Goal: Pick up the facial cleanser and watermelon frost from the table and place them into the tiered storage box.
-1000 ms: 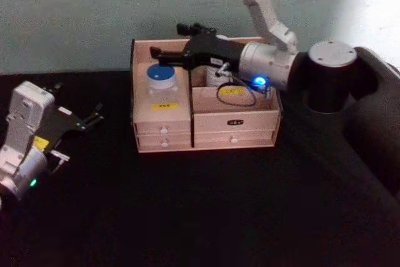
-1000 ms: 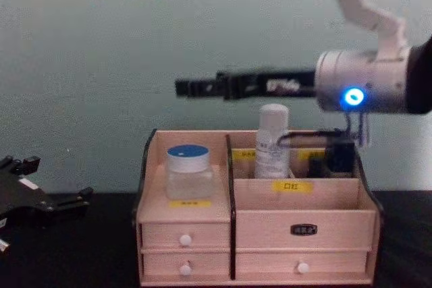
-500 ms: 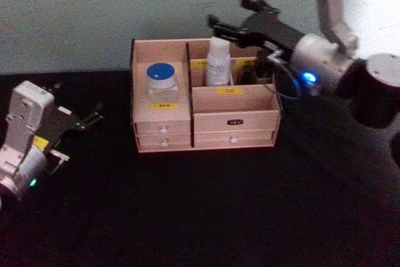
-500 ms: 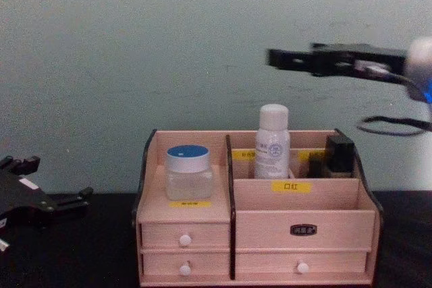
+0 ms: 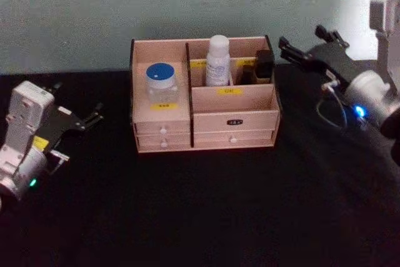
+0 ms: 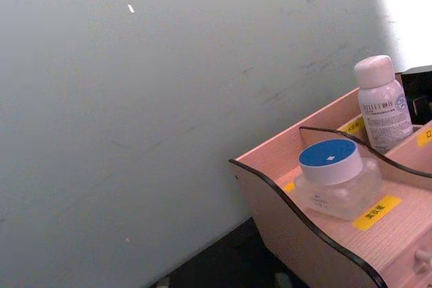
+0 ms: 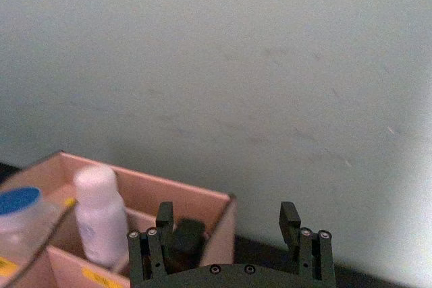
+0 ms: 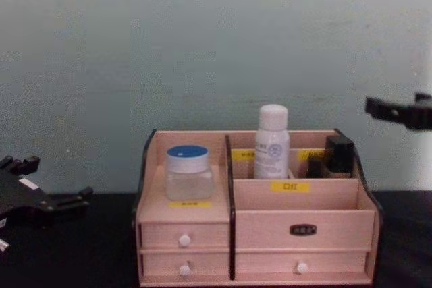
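Head view: right gripper, jaws wide and empty, hovers beside the light wooden tiered storage box holding a white bottle.

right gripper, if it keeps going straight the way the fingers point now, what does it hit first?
Probably the wall. The right gripper is open, raised to the right of the tiered storage box, and aims back-left past its rear right corner. In the right wrist view the space between the fingers shows wall, with the box's rear right corner low down. Depth is uncertain.

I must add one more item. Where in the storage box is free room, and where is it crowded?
In the tiered storage box, the front right compartment behind the yellow label is bare. The back row is crowded by the white bottle and the black item. The blue-lidded jar fills the left tier.
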Controlling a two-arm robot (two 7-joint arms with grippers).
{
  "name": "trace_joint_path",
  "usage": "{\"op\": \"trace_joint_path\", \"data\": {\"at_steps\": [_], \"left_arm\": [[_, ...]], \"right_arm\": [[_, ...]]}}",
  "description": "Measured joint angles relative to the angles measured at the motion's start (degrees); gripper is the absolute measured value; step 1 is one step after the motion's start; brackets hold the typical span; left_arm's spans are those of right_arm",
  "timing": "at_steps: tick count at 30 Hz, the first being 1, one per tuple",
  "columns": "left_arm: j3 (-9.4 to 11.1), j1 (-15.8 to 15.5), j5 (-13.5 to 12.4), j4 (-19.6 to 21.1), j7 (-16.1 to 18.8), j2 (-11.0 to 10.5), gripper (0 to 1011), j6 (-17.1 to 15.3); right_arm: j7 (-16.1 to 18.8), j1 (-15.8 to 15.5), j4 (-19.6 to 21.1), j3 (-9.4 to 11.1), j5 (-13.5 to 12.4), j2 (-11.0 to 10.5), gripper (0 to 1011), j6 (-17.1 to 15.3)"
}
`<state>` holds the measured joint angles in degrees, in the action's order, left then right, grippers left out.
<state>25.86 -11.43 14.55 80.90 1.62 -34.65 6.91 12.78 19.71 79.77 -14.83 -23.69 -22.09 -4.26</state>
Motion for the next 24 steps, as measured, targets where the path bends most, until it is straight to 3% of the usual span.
{"op": "trace_joint_path", "data": {"at_steps": [13, 24], "left_arm": [[0.0, 0.0, 0.0, 0.0, 0.0, 0.0, 1001, 0.0], [0.0, 0.0, 0.0, 0.0, 0.0, 0.0, 1001, 0.0]], "right_arm": [[-2.5, -5.1, -3.2, 3.0, 1.9, 2.8, 1002, 6.3], [-1.8, -5.5, -6.3, 3.4, 3.6, 4.0, 1002, 5.2]]}}
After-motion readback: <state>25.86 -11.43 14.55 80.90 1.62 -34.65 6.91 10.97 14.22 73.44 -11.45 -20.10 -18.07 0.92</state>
